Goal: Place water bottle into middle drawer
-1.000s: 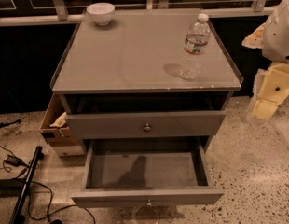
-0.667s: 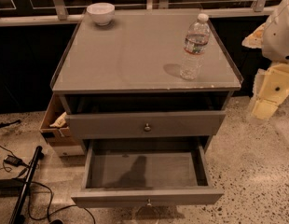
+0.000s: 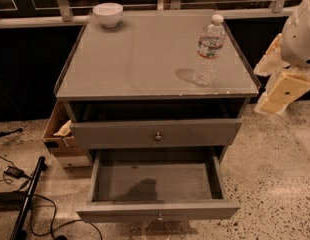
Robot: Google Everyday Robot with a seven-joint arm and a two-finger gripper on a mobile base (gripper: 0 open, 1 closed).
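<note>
Clear plastic water bottle (image 3: 209, 51) stands upright, far right on the cabinet top (image 3: 140, 59). We should bring the gripper (image 3: 280, 91), which hangs right of it about half open, level around the bottle's body. We then lower the bottle into the pulled-out middle drawer (image 3: 185, 181).

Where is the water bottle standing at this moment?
In the camera view the water bottle stands upright on the cabinet top, near its right edge, far from the white bowl. The hand hangs beyond that edge, apart from it.
</note>
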